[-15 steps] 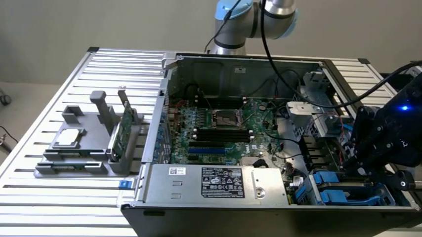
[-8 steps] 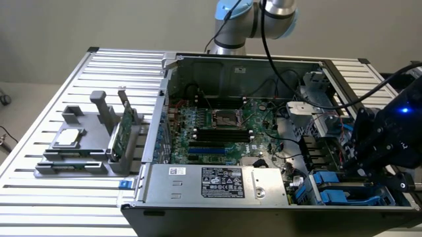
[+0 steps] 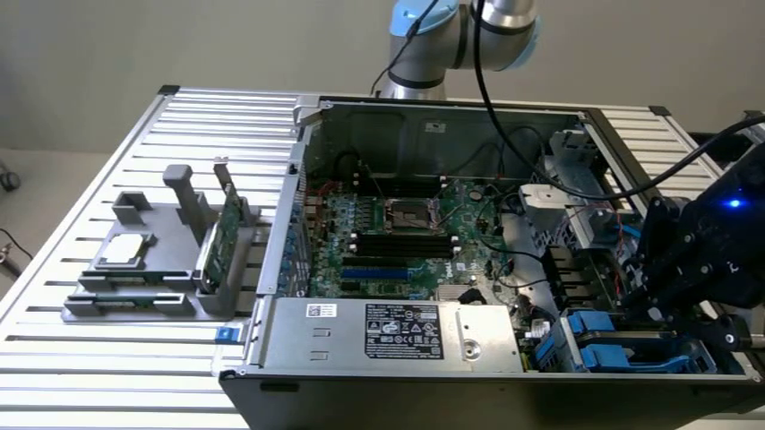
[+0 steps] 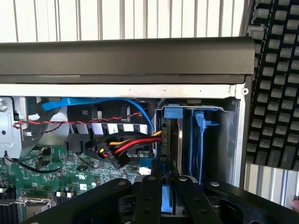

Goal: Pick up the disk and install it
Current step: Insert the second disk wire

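Grey slotted fixture (image 3: pixel 132 296): it sits at the exterior view's left on the ribbed metal table (image 3: pixel 72 367), well apart from the case; a small square silver chip (image 3: pixel 124 250) lies flat on it and a thin green circuit card (image 3: pixel 222 242) stands upright in its slot.
Open black computer case (image 3: pixel 478 381): its side is off, and its near wall and rim run along the front edge of the table.
Green motherboard (image 3: pixel 395 242): it lies flat on the case floor, with open room above it.
Silver power supply box (image 3: pixel 395 331): it lies along the near wall and carries a white and black label (image 3: pixel 404 330) whose print is too small to read.
Drive bay corner: at the exterior view's right, blue plastic carriers (image 3: pixel 604 345) stand close together between the case walls, leaving little side room.
Red, yellow and black cable bundle (image 4: pixel 124 147): it runs to a plug just beside the bay.
Black gripper (image 4: pixel 162 196): on the arm bent down from the exterior view's right, over the bay corner, a blue light lit on its housing.
Fingers (image 4: pixel 148 200): narrowly parted and clamped on the blue-framed silver disk (image 4: pixel 167 198).
Disk position: held edge-on between the fingers, down inside the bay beside a seated carrier.
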You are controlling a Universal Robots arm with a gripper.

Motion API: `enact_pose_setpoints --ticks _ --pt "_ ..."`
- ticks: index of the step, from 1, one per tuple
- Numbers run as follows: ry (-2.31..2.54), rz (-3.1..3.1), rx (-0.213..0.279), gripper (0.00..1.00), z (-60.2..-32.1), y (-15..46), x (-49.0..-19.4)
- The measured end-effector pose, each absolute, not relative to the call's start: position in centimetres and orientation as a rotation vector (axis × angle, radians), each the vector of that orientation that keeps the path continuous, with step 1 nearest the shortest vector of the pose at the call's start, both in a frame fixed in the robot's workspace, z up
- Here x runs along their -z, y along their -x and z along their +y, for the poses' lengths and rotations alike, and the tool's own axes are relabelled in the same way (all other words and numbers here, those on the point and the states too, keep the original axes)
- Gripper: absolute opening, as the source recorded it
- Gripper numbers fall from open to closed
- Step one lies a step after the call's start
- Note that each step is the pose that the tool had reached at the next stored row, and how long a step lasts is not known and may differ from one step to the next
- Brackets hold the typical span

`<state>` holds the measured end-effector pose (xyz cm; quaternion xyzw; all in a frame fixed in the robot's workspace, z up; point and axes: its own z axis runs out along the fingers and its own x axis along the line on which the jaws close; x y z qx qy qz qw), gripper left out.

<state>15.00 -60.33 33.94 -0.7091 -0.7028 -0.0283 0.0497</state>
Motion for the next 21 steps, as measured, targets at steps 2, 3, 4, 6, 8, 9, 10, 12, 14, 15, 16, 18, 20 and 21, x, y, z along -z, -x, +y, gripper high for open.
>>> enact_pose_setpoints --ticks 2,3,4,6,8,9,10,12,14,15,16,18,20,21 --pt "2.159 -2.14 0.088 0.16 -60.34 -15.01 -33.93" --pt "2.158 -2.139 0.089 0.16 -60.35 -15.01 -33.91" --pt "2.158 -2.139 0.09 0.16 -60.36 -15.02 -33.9" --pt "2.157 -2.138 0.091 0.16 -60.4 -15.02 -33.86" --pt "2.156 -2.137 0.093 0.16 -60.45 -15.03 -33.81" --pt "2.156 -2.137 0.094 0.16 -60.47 -15.03 -33.78" --pt "2.156 -2.137 0.094 0.16 -60.49 -15.03 -33.74" --pt "2.155 -2.136 0.096 0.16 -60.55 -15.03 -33.66" --pt "2.154 -2.135 0.097 0.16 -60.59 -15.03 -33.56" --pt "2.154 -2.135 0.098 0.16 -60.61 -15.04 -33.52" --pt "2.154 -2.135 0.098 0.16 -60.64 -15.04 -33.48" --pt "2.154 -2.135 0.098 0.16 -60.66 -15.03 -33.45" --pt "2.153 -2.134 0.099 0.16 -60.69 -15.03 -33.43" --pt "2.153 -2.134 0.1 0.18 -60.7 -15.03 -33.42"
